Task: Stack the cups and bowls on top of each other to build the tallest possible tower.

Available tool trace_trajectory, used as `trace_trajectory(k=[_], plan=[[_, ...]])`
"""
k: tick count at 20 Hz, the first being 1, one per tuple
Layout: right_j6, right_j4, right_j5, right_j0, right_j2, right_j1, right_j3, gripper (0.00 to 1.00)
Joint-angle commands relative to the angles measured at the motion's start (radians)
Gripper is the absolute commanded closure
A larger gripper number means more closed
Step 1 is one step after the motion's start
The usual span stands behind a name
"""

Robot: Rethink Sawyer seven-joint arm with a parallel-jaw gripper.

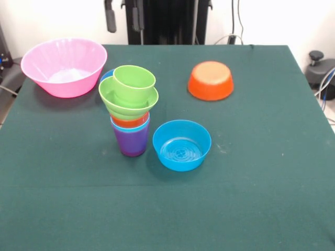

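Tower (130, 112) of nested cups and bowls, standing left of centre on the green worktop (251, 198): purple cup (131, 142) at the base, light blue and orange rims showing just above it, then a green ridged bowl (118, 100) with a yellow-green cup (135, 81) sitting in it. The top two pieces lean visibly to one side, so the stack is not plumb. A blue bowl (181, 145) rests upright just beside the tower's foot, apart from it; an orange bowl (210, 80) lies upside down farther back to the right; a large pink bowl (64, 66) stands at the back left, and the edge of another blue piece peeks out behind the tower. Robot tool (110, 15) hangs drawn back at the top edge, with only a dark tip showing; it is open, and it appears to carry nothing. Likely hazards from here: any added piece set off-centre on the tilted cup could slide off or tip the whole stack, and a wide bowl placed on so narrow a top would sit unsteadily. Reaching for the nearby blue bowl also risks nudging the base.
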Motion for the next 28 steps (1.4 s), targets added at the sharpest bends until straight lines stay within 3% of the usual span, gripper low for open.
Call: trace_trajectory(k=[1, 4, 7, 10, 13, 15, 24, 28], plan=[[0.065, -0.116, -0.071, 0.158, -0.151, 0.161, -0.065, 0.0], [0.086, -0.152, -0.252, 0.255, -0.294, 0.309, -0.125, 0.0], [0.078, -0.142, -0.42, 0.318, -0.392, 0.437, -0.172, 0.0], [0.062, -0.12, -0.531, 0.352, -0.444, 0.52, -0.2, 0.0], [0.035, -0.125, -0.573, 0.343, -0.443, 0.569, -0.223, 0.0], [0.018, -0.14, -0.559, 0.322, -0.423, 0.577, -0.234, 0.0], [-0.07, -0.214, -0.237, 0.116, -0.178, 0.474, -0.221, 0.0], [-0.119, -0.208, -0.123, 0.025, -0.079, 0.459, -0.215, 0.0]])
